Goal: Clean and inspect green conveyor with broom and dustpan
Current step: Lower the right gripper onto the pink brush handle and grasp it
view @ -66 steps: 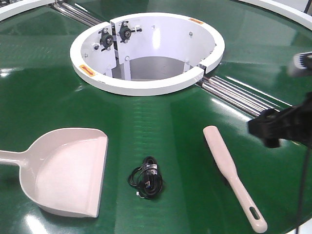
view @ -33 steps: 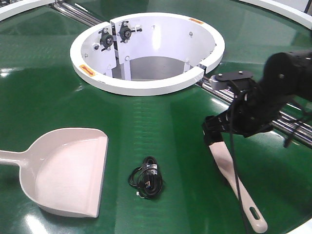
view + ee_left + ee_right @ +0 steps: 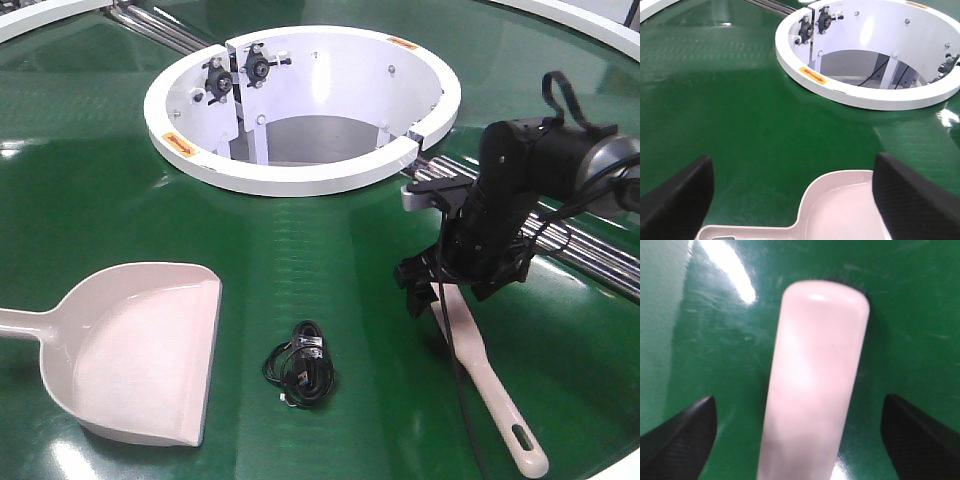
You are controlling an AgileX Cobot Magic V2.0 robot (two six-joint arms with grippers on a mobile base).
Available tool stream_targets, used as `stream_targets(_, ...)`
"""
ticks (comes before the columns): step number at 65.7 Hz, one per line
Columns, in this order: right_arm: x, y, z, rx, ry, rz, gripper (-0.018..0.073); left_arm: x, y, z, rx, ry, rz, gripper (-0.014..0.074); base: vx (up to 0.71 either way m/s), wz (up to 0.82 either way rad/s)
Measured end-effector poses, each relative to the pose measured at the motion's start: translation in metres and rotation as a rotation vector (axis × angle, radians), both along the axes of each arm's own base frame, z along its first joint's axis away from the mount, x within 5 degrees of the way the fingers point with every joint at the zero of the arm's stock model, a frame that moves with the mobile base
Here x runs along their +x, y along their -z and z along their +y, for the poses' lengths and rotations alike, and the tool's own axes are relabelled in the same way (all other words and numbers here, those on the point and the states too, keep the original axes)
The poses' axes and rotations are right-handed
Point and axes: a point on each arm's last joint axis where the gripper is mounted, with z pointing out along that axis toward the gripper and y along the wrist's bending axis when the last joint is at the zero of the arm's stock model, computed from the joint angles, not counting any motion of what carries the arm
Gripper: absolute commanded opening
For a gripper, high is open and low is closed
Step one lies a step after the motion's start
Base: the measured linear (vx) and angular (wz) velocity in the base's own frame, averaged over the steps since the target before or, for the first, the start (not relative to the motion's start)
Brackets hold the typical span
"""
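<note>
**Pale pink plastic paddle-shaped broom [image 3: 482, 378] lies directly under the spread right gripper [image 3: 426, 294]**

The broom rests flat on the glossy dark green conveyor [image 3: 100, 200]. In the front view it is on the right-hand side, below the white ring-shaped hub [image 3: 300, 176] and just in front of the silver metal rollers [image 3: 478, 190]. Its long axis runs on a diagonal. The flat rounded head points up and left toward the hub, and the narrow handle with the slotted hole trails down and right toward the belt's near edge.

The right gripper hangs low over the head end, with both black fingers apart and gripping nothing. In the right wrist view the head comes up the middle of the frame, with one finger on each side and bare belt between each finger and the pink plastic. So the jaws lie across the broom's width, not along its length, and closing them should catch the head by its two long edges. That puts the grasp at the head rather than on the handle, which may make the stick tail-heavy once it is lifted.

The wide pale pink plastic scoop dustpan [image 3: 140, 350] sits well apart on the left of the belt, with its flat front edge facing right and its handle running off to the left. The left gripper [image 3: 795, 196] is held high, out of the front view, also spread and holding nothing. A small black cable coil [image 3: 300, 366] lies between the pan and the broom, touching neither. The right arm is plainly the nearer one to the broom.
</note>
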Motion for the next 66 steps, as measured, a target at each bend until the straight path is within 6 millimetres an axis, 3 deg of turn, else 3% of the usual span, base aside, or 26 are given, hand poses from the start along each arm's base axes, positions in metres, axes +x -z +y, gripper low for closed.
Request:
stream_targets(9,0.002,0.008,0.000,-0.013,-0.005,0.018,0.0454,0.000,0.000,0.000,0.000,0.000,0.002,0.0594,0.00,0.00)
stream_targets(23,0.003,0.008,-0.001,-0.027,-0.012,0.012,-0.0016,0.000,0.001,0.000,0.000,0.001,0.008,0.0594,0.00,0.00)
stream_targets(49,-0.002,0.007,-0.002,-0.033,0.007,0.061,-0.0006,0.000,0.001,0.000,0.000,0.001,0.008,0.0594,0.00,0.00)
stream_targets(66,-0.017,-0.025,0.001,0.043,0.029,0.068,-0.0005,0.000,0.001,0.000,0.000,0.001,0.008,0.0594,0.00,0.00)
